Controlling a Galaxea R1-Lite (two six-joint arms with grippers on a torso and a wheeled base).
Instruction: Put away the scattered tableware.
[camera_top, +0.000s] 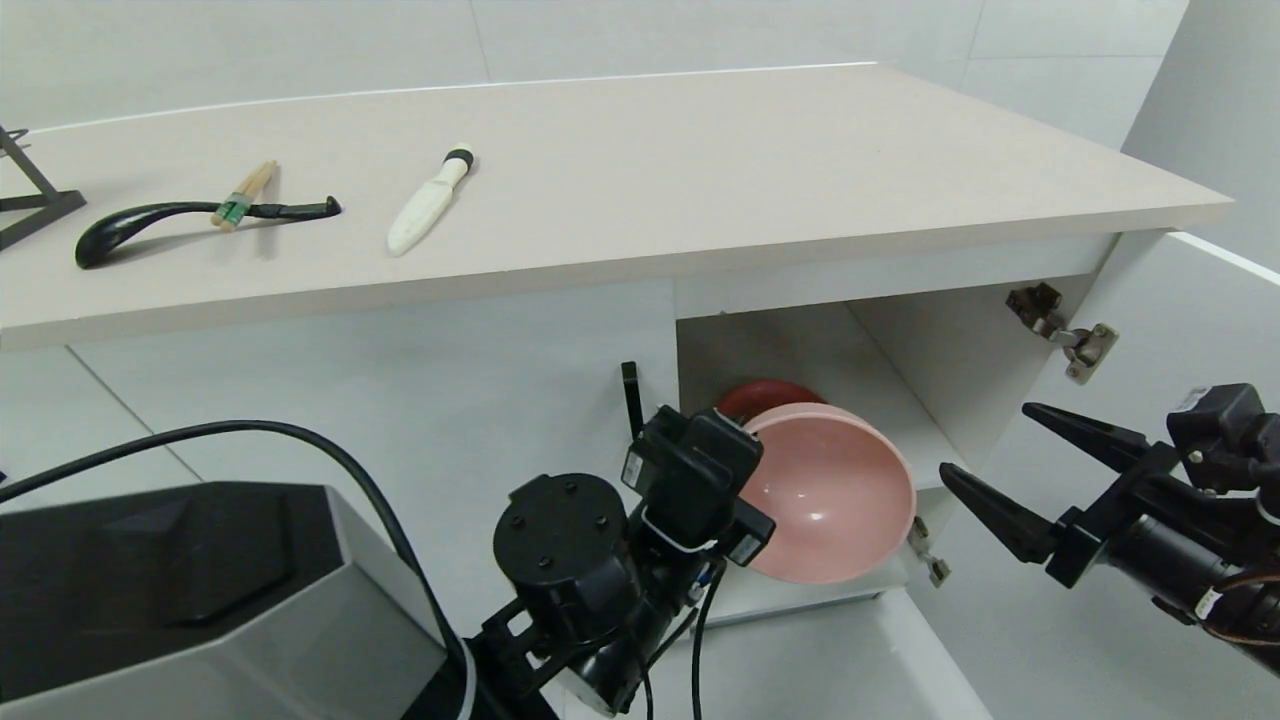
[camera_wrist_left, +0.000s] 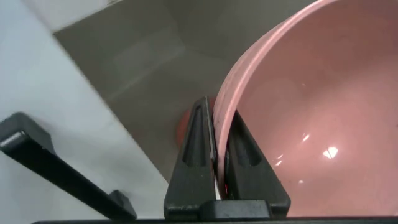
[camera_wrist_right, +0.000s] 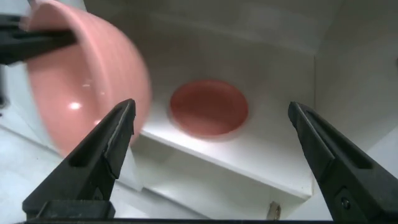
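Pinching the bowl (camera_top: 835, 495) by its rim with the left gripper (camera_wrist_left: 217, 112), jaws clamped either side, tilting it at the cupboard mouth. Hovering just beside with the right gripper (camera_top: 988, 440), jaws spread wide, holding nothing. Showing behind, on the shelf (camera_wrist_right: 273, 155), a red plate (camera_wrist_right: 209, 107). Showing farther back, on the worktop (camera_top: 700, 170), a ladle (camera_top: 150, 220), chopsticks (camera_top: 245, 195) crossing it, a knife (camera_top: 428, 203) apart.

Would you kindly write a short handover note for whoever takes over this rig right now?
Left gripper: fingers shut on the rim of the pink bowl, which is tilted in front of the cabinet shelf and not set down.
Right gripper: open, empty, beside the cabinet door.
Done: red dish lies on that shelf.
Left: shelve the bowl; black ladle, chopsticks and white knife lie on the countertop.
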